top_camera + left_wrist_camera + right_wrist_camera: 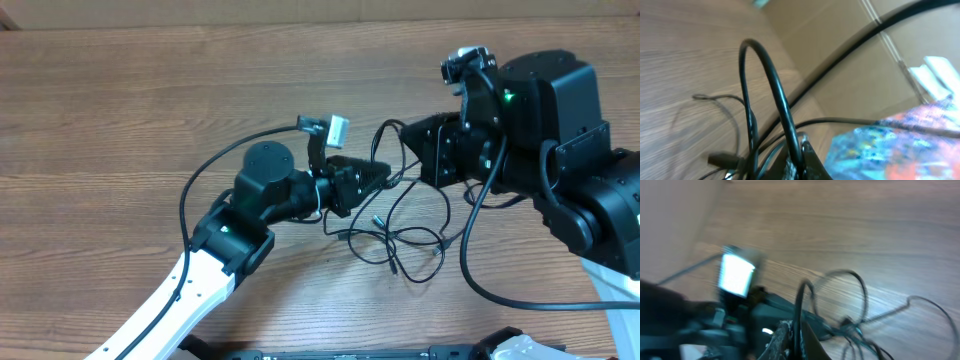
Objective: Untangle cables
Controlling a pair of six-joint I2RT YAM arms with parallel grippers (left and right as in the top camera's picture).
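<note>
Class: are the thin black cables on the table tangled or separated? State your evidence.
Tangled: in the overhead view the cables cross one another in overlapping loops, bunched into one cluster.

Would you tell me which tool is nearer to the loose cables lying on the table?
Left. Overhead, the left tool sits just beyond the cables, shut on a strand; the right tool, also gripping one, is farther back and right.
</note>
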